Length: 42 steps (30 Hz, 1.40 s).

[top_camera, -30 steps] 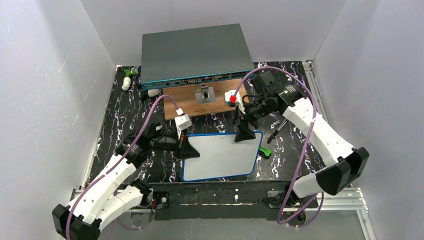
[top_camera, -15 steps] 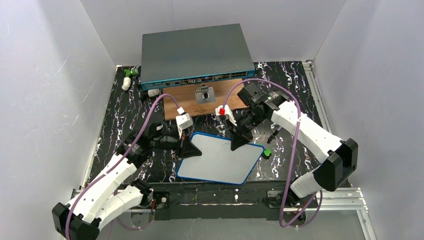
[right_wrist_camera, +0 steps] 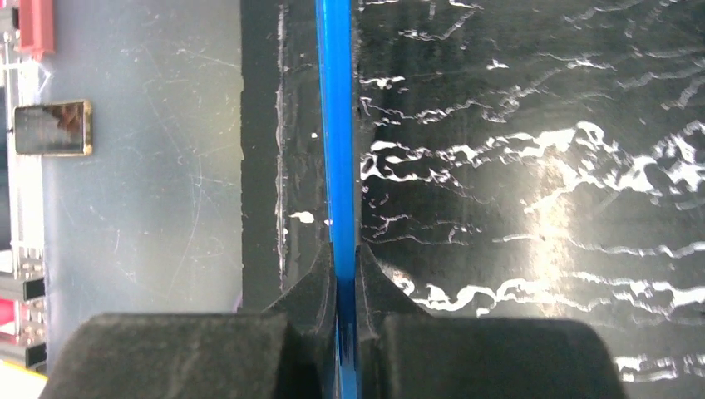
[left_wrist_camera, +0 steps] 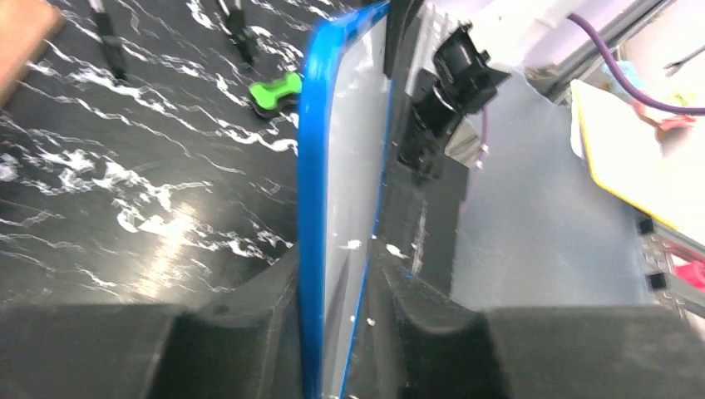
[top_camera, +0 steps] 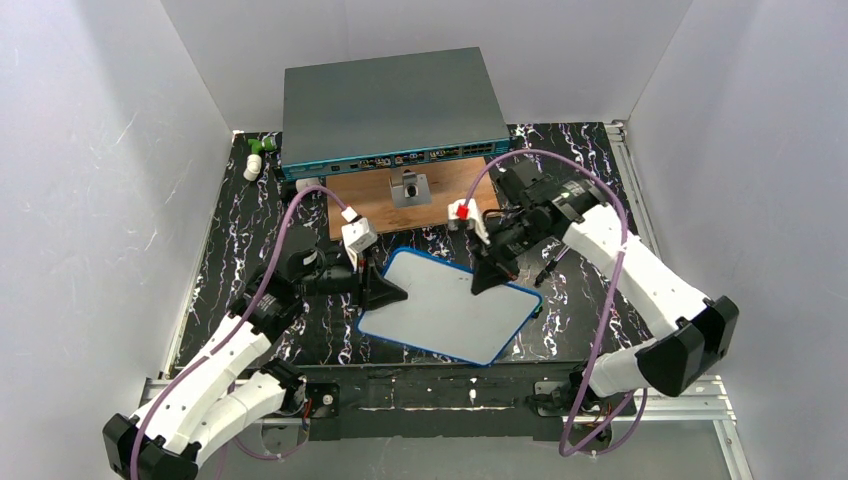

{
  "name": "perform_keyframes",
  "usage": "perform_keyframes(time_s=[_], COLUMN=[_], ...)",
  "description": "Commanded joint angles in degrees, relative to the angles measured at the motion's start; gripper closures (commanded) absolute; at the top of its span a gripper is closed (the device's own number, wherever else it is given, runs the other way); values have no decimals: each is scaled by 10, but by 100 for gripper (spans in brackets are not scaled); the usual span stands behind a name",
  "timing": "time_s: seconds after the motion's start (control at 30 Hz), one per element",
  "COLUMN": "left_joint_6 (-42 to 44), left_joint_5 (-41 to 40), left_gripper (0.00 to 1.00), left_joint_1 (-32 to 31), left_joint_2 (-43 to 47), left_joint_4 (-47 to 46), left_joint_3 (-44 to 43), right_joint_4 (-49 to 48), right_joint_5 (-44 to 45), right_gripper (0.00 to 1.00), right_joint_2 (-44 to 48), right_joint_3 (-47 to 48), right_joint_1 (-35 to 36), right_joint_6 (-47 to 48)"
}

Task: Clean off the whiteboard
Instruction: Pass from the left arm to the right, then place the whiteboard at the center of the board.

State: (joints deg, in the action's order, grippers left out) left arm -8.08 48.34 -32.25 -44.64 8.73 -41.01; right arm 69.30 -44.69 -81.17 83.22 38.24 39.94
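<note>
White enclosure wall (top_camera: 100, 200) on the left, plain and unmarked. The table (top_camera: 240, 240) has a black surface with white marbling; a small green-and-white piece (top_camera: 255, 150) lies at its far left corner. The left end effector (top_camera: 385, 292) is opening around the left edge of the whiteboard (top_camera: 450, 310), one finger (left_wrist_camera: 274, 291) on each side of the blue frame. The whiteboard sits mid-table, skewed, its face white and free of writing; whether it lies flat or is raised, I cannot tell. Beyond it stand a brown wooden board (top_camera: 370, 205) and a grey network switch box (top_camera: 390, 100), near but apart from the whiteboard's far corner. The right end effector (top_camera: 482, 280) is pressed together on the whiteboard's far right edge. Open table strips run along both sides, and the whiteboard's near corner comes close to the table's front edge. A white wall (top_camera: 740, 150) closes the right.
</note>
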Motion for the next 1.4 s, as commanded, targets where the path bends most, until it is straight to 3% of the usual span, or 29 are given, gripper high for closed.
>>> perform_keyframes(time_s=[0.0, 0.03, 0.07, 0.33, 0.37, 0.53, 0.9, 1.37], left_joint_6=[-43, -40, -35, 18, 24, 23, 36, 39], left_joint_5=[-15, -28, -42, -191, -243, -310, -339, -334], left_gripper=[54, 41, 37, 19, 10, 2, 2, 2], left_joint_1=[1, 1, 1, 2, 2, 2, 2, 2], left_joint_2=[12, 16, 21, 115, 154, 207, 227, 222], left_joint_4=[-67, -63, -57, 22, 56, 110, 134, 136], left_joint_3=[3, -3, -7, -14, 5, 51, 71, 71], right_joint_4=[-25, -24, -21, 67, 93, 147, 158, 112], right_joint_5=[31, 31, 33, 81, 130, 160, 225, 219], right_gripper=[99, 99, 99, 99, 99, 99, 99, 99], right_joint_2=[51, 60, 66, 88, 90, 69, -51, -148], right_joint_3=[6, 4, 4, 48, 73, 127, 239, 277], right_joint_1=[-79, -95, -110, -220, -263, -358, -376, -376], right_joint_6=[-84, -86, -87, -61, -41, 8, 44, 31])
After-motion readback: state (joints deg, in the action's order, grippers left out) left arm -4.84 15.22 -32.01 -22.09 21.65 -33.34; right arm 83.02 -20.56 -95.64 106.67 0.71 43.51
